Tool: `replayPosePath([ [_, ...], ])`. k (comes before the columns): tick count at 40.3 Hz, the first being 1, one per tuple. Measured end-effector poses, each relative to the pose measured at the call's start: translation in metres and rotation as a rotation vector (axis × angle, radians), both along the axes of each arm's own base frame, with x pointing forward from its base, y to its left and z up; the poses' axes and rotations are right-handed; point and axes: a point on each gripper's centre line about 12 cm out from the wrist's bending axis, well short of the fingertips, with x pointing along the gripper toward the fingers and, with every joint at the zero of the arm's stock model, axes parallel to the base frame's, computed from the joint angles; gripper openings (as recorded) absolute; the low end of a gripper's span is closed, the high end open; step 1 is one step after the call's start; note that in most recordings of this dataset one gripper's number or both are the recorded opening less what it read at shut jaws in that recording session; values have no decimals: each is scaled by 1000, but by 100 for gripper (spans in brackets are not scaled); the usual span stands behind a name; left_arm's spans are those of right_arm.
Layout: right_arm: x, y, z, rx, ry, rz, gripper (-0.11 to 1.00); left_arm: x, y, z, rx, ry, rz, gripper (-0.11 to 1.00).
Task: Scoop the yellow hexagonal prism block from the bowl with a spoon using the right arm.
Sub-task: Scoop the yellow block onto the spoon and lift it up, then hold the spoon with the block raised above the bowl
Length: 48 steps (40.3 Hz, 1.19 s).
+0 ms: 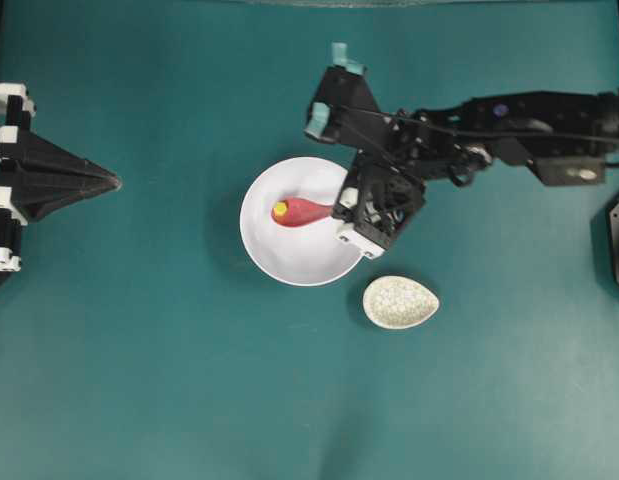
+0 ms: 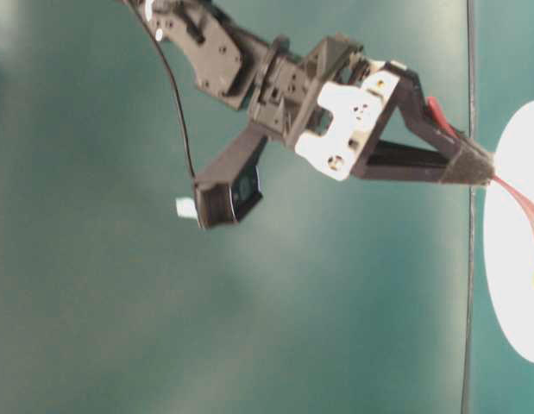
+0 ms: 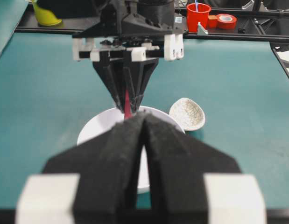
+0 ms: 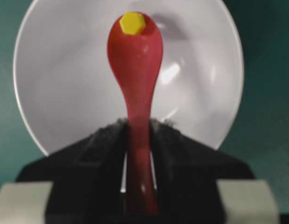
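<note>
The white bowl [image 1: 264, 255] sits mid-table. My right gripper [image 1: 339, 205] is at its right rim, shut on the handle of the red-pink spoon [image 1: 304, 211]. The scoop reaches left over the bowl's inside. In the right wrist view the spoon [image 4: 135, 60] runs straight out from the right gripper [image 4: 137, 126] over the bowl [image 4: 65, 93]. The yellow hexagonal prism block [image 4: 132, 23] lies flat at the far tip of the scoop, and from overhead the block [image 1: 280, 209] shows at the spoon's left end. My left gripper [image 1: 114, 181] rests shut and empty at the far left.
A small speckled egg-shaped dish [image 1: 400, 302] lies just right of and below the bowl, close under the right wrist. Behind the table a rail carries a red cup [image 3: 198, 16], a red tape roll [image 3: 227, 20] and a yellow object [image 3: 44, 16].
</note>
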Motion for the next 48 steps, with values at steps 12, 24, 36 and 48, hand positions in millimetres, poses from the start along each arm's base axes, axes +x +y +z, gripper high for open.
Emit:
replayPosePath([
  [12, -18, 10, 7, -44, -156, -10, 24, 0, 0, 0, 0, 0, 0, 1],
  [24, -31, 16, 18, -79, -299, -22, 24, 0, 0, 0, -1, -2, 0, 1],
  [36, -38, 16, 37, -96, -384, -26, 24, 0, 0, 0, -5, -2, 0, 1],
  [48, -50, 17, 79, -120, -418, 15, 24, 0, 0, 0, -6, -2, 2, 1],
])
